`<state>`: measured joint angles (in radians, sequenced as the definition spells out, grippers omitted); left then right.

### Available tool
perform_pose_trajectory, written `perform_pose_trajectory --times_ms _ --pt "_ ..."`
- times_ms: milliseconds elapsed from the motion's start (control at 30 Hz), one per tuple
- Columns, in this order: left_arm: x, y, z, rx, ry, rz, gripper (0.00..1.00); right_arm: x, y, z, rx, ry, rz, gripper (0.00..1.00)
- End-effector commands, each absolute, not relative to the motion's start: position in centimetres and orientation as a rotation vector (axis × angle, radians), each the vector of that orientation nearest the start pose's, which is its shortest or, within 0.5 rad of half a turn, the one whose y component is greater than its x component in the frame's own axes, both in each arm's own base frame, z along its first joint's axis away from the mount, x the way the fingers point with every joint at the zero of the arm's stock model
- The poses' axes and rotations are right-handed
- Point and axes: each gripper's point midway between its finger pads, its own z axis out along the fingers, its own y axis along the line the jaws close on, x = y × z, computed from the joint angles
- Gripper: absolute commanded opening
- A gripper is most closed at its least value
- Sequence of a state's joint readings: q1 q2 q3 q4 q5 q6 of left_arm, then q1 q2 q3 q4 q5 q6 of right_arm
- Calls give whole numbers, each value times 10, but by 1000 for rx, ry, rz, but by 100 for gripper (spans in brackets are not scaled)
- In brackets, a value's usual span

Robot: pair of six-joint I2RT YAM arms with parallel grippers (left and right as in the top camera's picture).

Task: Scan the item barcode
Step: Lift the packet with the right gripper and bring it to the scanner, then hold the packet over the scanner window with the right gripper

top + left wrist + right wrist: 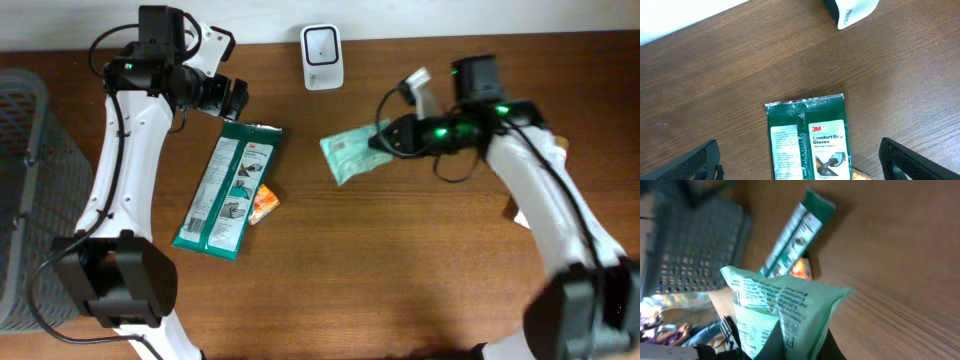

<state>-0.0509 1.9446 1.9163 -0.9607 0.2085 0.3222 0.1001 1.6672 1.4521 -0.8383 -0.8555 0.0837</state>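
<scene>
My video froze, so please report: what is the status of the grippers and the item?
Right gripper shut on pale green packet, held near white scanner. Left gripper open over 3M glove pack. Nothing between packet and scanner.

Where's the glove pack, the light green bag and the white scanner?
glove pack (807, 140), left wrist view, middle of its front
light green bag (348, 155), overhead view, its middle
white scanner (322, 55), overhead view, its front face

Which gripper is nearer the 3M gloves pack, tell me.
Left. The left gripper hangs open by the top end of the gloves pack; the right gripper is farther off, shut on a pale green pouch.
</scene>
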Motion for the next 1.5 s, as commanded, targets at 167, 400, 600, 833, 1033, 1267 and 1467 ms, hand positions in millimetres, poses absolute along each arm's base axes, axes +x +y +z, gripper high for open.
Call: perform_pose_trajectory --times_ms 167,400,600,833,1033,1267,1467 --pt "493 -60 233 547 2423 -148 99 348 160 286 -316 2340 1141 4" --pt "493 -60 233 547 2423 -148 99 362 167 289 -249 2408 883 4" --pt "493 -60 233 547 2423 -148 99 413 158 325 -282 2398 494 4" --pt "493 -60 233 548 2423 -148 99 530 156 314 -386 2141 -229 4" --pt "493 -60 233 548 2423 -148 99 610 178 285 -600 1889 -527 4" --pt "493 -60 233 548 2423 -148 99 659 213 241 -979 1597 -790 4" --pt "493 -60 233 548 2423 -148 99 665 230 213 -1037 1565 -787 4"
